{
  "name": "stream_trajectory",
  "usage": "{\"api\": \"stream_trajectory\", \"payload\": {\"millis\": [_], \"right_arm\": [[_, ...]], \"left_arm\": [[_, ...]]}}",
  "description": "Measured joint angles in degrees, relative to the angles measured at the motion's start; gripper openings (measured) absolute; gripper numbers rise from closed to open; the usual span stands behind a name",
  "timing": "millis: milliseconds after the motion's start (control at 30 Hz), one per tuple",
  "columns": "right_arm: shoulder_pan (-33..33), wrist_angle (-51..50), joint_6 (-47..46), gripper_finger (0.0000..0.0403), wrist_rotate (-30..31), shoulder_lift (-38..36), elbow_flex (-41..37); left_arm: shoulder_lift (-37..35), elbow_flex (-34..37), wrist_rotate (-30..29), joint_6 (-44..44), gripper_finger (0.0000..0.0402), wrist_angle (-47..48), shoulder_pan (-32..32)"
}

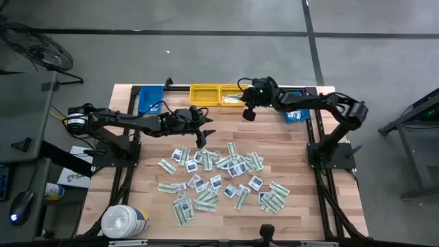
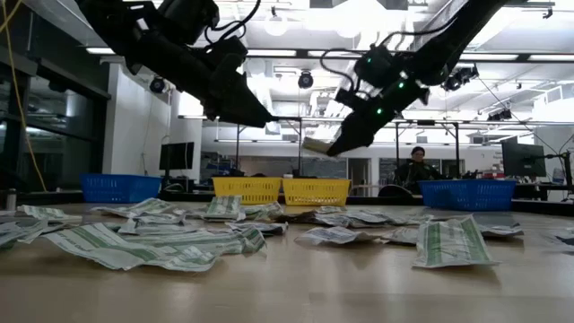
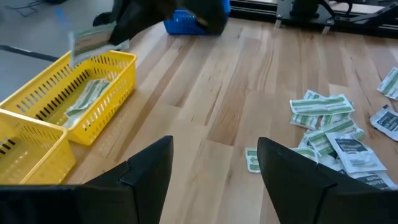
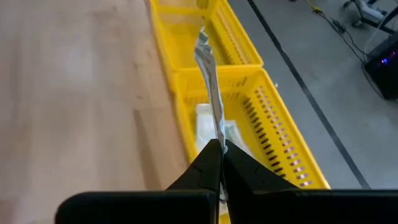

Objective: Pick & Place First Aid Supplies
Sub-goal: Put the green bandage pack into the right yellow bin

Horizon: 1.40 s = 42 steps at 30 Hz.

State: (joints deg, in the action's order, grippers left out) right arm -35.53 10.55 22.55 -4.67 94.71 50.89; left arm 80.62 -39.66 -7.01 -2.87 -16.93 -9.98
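The first aid supplies (image 1: 223,178) lie scattered flat on the wooden table's middle: long green-white strips and small white squares. My right gripper (image 1: 248,114) hovers by the two yellow bins (image 1: 218,95) at the far edge, shut on one long pale strip packet (image 4: 210,81). The bin under it (image 4: 249,124) holds a few packets. My left gripper (image 1: 202,137) stands open above the bare wood just beyond the pile, its fingers (image 3: 149,171) wide apart with nothing between them. My right gripper pinches the strip packet by one end (image 4: 217,130) between its two fingertips. The fingers slant downward toward the yellow bins. The packet sticks out ahead of the fingertips, on edge and lifted clear, over the yellow bin (image 2: 316,144).
Blue bins (image 1: 149,98) (image 1: 296,111) flank the yellow ones along the far edge. A big white round tub (image 1: 125,221) stands at the near left corner. Bare wood lies between the pile and the bins. In the low view a person (image 2: 414,166) sits far behind.
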Motion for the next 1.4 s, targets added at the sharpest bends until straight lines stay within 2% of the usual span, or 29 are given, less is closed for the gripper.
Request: {"api": "stream_trajectory", "payload": {"millis": [333, 533, 600, 767, 900, 1033, 1200, 1400], "right_arm": [[-1.3, -4.9, 1.7, 0.0, -1.2, 7.9, 8.7], [-1.4, -7.7, 2.7, 0.0002, 5.7, 9.2, 9.4], [-1.6, -8.1, 2.7, 0.0008, 5.7, 9.2, 9.4], [-1.7, -8.7, 1.9, 0.0037, 6.2, 9.2, 9.4], [-1.7, -8.8, 1.4, 0.0078, 6.7, 9.2, 9.4], [-1.6, -9.1, -3.5, 0.0117, 7.2, 8.5, 9.4], [0.3, -11.7, -8.0, 0.0142, 3.3, 4.4, 9.4], [4.8, -19.1, -12.2, 0.0146, 0.5, -0.1, 9.4]], "left_arm": [[0.0, 0.0, 0.0, -0.4, 0.0232, 0.1, 0.0], [0.0, 0.0, 0.0, -1.4, 0.0232, 0.6, -0.1], [0.0, 0.0, -0.1, -1.6, 0.0232, 0.9, -0.1], [0.0, 0.0, -2.0, -2.5, 0.0232, 2.4, -0.1], [0.0, 0.0, -2.6, -4.0, 0.0232, 4.7, -0.1], [0.0, 0.0, -2.5, -6.6, 0.0232, 9.0, -0.1], [0.0, 0.0, 0.2, -8.0, 0.0232, 14.5, -0.1], [0.7, 0.0, 9.6, -8.3, 0.0232, 17.5, -0.1]]}}
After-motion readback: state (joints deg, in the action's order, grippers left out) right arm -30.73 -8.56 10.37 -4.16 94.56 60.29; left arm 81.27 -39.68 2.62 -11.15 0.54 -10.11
